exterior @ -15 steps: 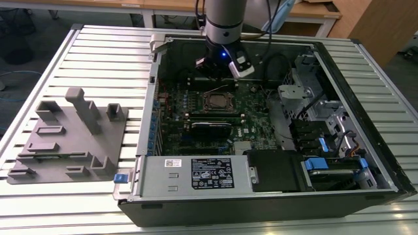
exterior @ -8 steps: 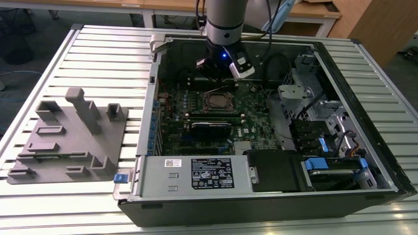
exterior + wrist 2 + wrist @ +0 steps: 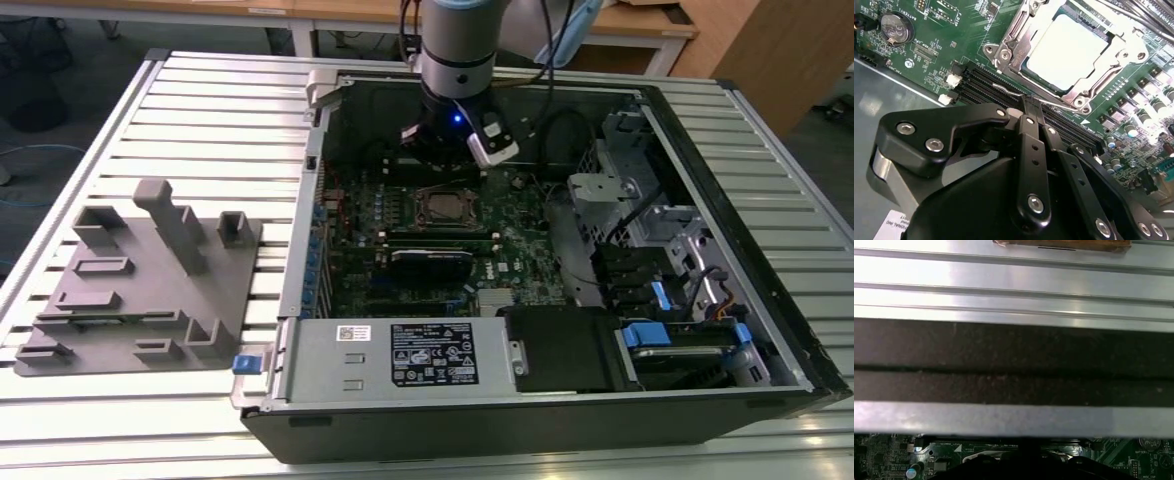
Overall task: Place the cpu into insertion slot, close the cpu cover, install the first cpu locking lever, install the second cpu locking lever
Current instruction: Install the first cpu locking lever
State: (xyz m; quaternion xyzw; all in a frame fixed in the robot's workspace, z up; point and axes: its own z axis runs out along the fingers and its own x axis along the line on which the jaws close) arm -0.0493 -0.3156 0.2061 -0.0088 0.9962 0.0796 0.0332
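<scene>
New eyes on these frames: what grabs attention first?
The open computer case on the slatted table dominates the exterior view, the arm reaching into it over the green motherboard. In the second wrist view the pale cpu sits framed by the silvery cpu cover, just beyond the black gripper. A grey fixture tray lies at the exterior view's left.

Silver-grey cpu (image 3: 1066, 52) in insertion slot (image 3: 1004, 52)

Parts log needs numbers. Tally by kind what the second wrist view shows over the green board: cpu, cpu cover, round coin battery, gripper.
cpu: 1
cpu cover: 1
coin battery: 1
gripper: 1
Total: 4
</scene>
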